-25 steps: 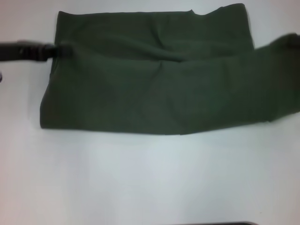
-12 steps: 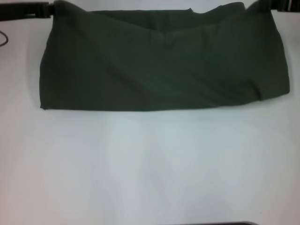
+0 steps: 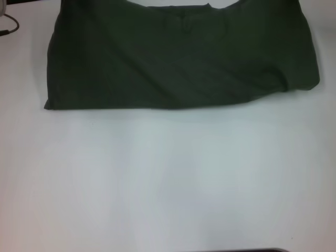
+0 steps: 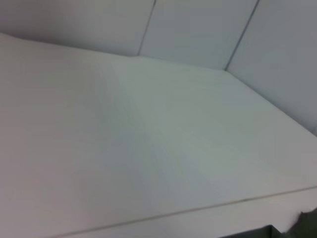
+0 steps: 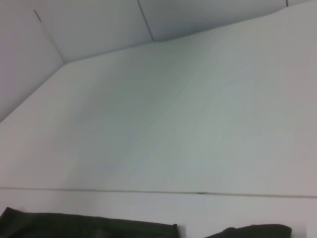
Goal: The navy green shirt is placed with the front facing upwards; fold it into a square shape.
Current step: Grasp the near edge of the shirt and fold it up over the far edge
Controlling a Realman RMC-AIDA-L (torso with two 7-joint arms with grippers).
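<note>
The navy green shirt (image 3: 178, 58) lies as a wide dark olive band across the far part of the white table (image 3: 168, 178). Its two upper corners run out past the top edge of the head view. Between them the upper edge sags in a curve. No lettering shows on the cloth. Its near edge is a straight fold running from the left corner (image 3: 47, 106) towards the right. A strip of the shirt (image 5: 89, 225) shows in the right wrist view, and a small dark scrap (image 4: 304, 223) in the left wrist view. The right gripper appears in no view; the left one's dark tip shows at the bottom of the left wrist view.
A thin dark cable (image 3: 8, 23) curls at the far left of the table. White wall panels (image 4: 198, 29) stand behind the table's far edge. A dark rim (image 3: 241, 250) shows at the near edge of the head view.
The shirt's near edge has drawn away from me, making the band narrower. Both arms, seen at the shirt's upper corners before, have left the top of the head view, but for a sliver of the left one.
</note>
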